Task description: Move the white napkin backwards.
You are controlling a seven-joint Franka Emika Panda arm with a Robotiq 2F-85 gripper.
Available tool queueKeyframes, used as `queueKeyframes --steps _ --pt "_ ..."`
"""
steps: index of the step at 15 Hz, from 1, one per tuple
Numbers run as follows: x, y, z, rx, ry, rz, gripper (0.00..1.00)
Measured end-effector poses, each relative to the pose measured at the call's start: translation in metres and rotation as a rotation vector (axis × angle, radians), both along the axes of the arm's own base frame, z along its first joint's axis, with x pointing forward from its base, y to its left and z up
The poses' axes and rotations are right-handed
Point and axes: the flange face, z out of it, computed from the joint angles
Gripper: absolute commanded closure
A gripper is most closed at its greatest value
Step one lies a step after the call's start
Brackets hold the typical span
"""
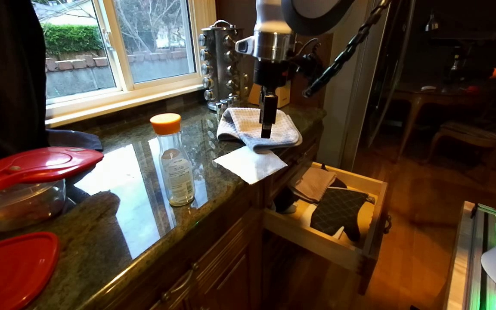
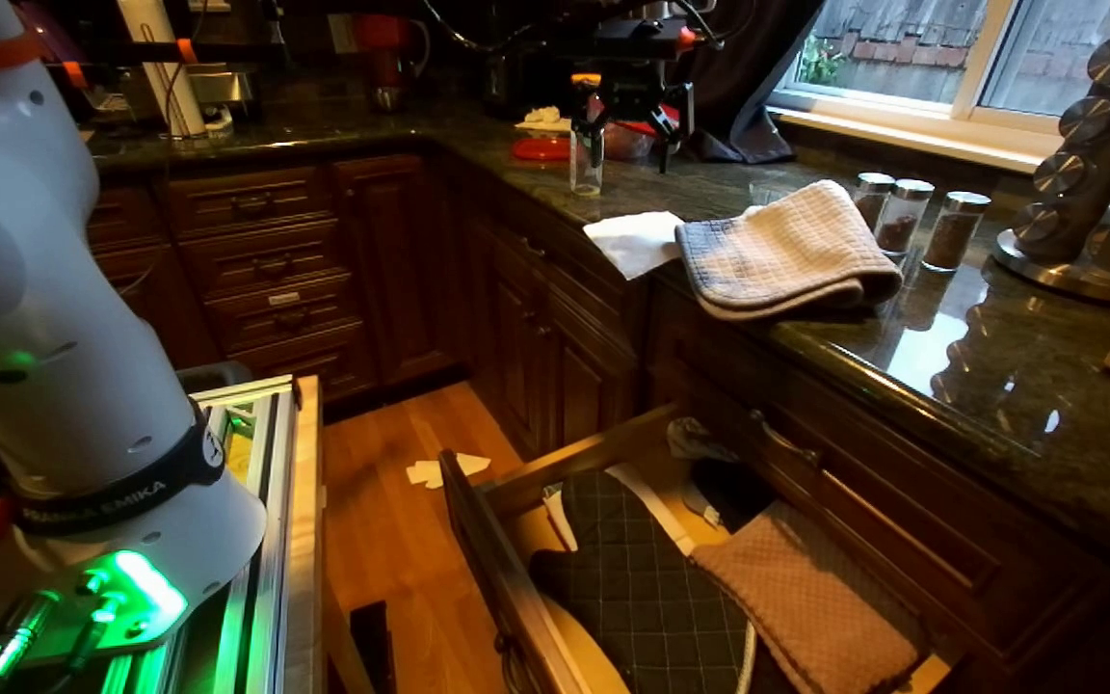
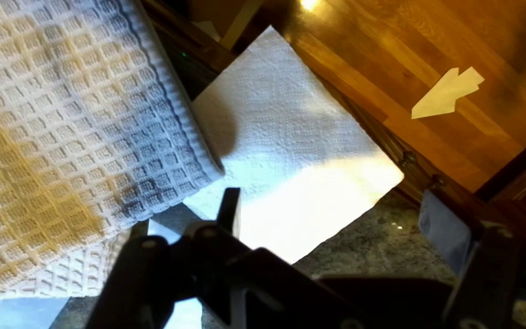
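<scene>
White napkin [image 1: 252, 165] sticking out past front edge of countertop [image 1: 222, 185], bit of it under waffle cloth [image 2: 786, 246] (kinda rumpled, folded over). Gripper [image 2: 630, 164] hanging above, fingers [image 3: 230, 208] spread wide.

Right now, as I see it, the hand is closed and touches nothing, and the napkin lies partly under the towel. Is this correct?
Not quite: the hand is open, not closed. The wrist view shows its fingers well apart. It does touch nothing, and the napkin does lie partly under the towel.
</scene>
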Motion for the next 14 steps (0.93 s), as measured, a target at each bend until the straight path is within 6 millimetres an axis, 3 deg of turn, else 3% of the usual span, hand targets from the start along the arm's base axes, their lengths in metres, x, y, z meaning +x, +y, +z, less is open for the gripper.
queueKeyframes --steps 8,14 --pt "0.028 0.004 -0.063 0.01 -0.026 0.126 0.0" --pt "0.044 0.019 -0.08 0.003 -0.026 0.211 0.0"
